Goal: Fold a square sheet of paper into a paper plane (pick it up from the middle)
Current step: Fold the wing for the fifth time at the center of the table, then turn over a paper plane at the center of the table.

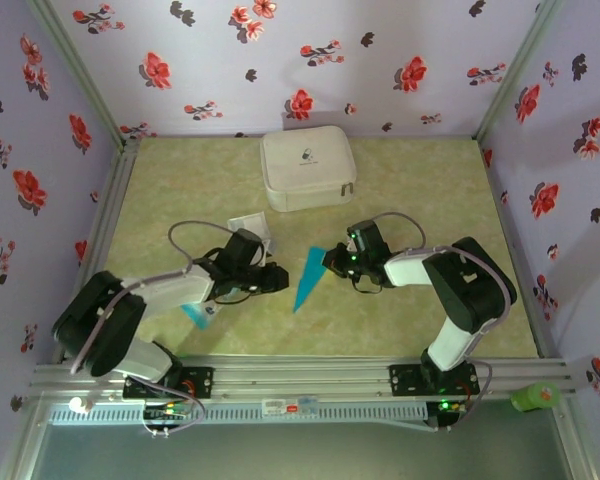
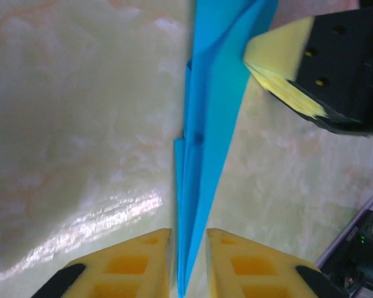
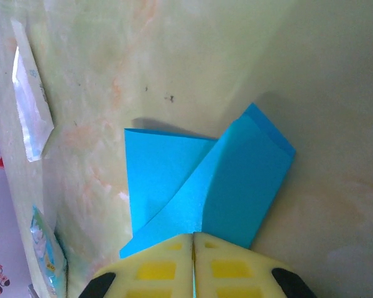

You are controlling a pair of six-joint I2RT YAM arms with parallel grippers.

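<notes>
The square sheet of paper is folded into a narrow bright blue paper plane [image 1: 306, 280] lying on the table between the two arms. My left gripper [image 1: 283, 278] is at its left side. In the left wrist view the pointed end of the plane [image 2: 211, 124] runs down between my left gripper's [image 2: 188, 233] yellow fingers, which stand slightly apart with a gap beside the paper. My right gripper [image 1: 329, 262] is at the plane's upper right. In the right wrist view my right gripper [image 3: 193, 236] is shut on the edge of the plane's wide tail [image 3: 236, 180], whose folded flaps spread above the pads.
A white zipped case [image 1: 307, 168] sits at the back of the table. A whitish translucent square [image 1: 250, 225] and a pale blue-and-white packet [image 1: 198, 316] lie near the left arm. Flowered walls close in three sides. A metal rail [image 1: 300, 380] runs along the near edge.
</notes>
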